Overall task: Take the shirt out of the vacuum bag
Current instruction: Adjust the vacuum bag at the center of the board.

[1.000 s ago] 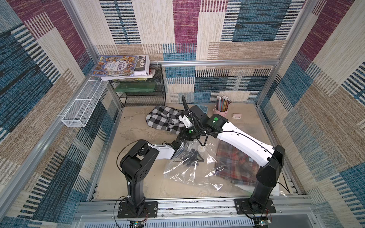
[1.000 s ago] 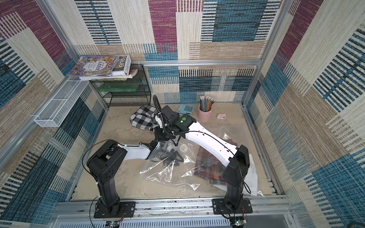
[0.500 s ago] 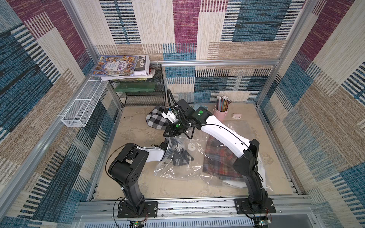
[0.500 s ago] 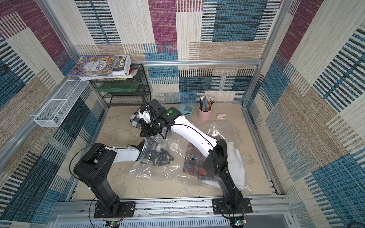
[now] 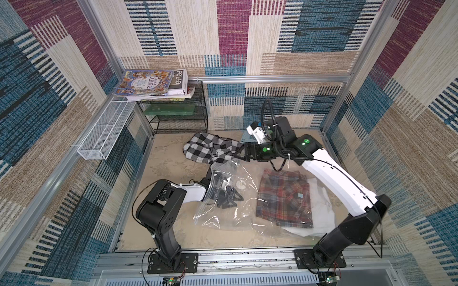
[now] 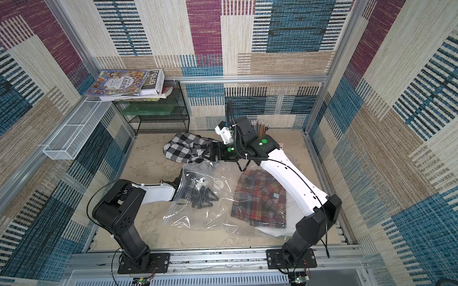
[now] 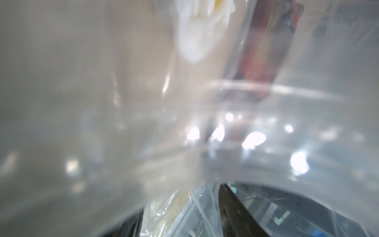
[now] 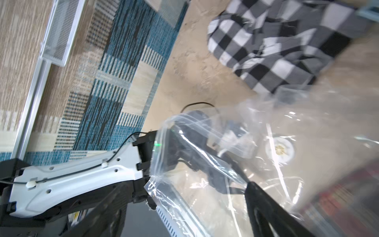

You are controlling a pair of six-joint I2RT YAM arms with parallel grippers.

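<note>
The shirt [image 5: 207,148], black-and-white checked, lies crumpled on the table at the back, outside the vacuum bag [image 5: 223,219]. My right gripper [image 5: 235,154] hovers open just right of the shirt's edge with nothing between its jaws; it is also in the other top view [image 6: 207,152]. The clear, crinkly bag lies in the middle with its round white valve [image 5: 240,184] facing up. My left gripper [image 5: 234,196] is reached in through the bag's mouth, jaws apart, with loose film around its fingers [image 7: 231,213]. The right wrist view shows the shirt [image 8: 276,47] and the bag [image 8: 205,143].
A red plaid shirt [image 5: 285,195] lies folded inside the bag, in its right part, on a white sheet [image 5: 322,215]. A black wire rack [image 5: 178,118] with books [image 5: 153,83] stands back left, with a white mesh basket [image 5: 104,131] on the left wall. A pencil cup [image 6: 259,126] stands at the back.
My right gripper was shut on the bag and pulled it left; it has now opened, let the bag go and drawn back right. The left gripper stays inside the bag.
</note>
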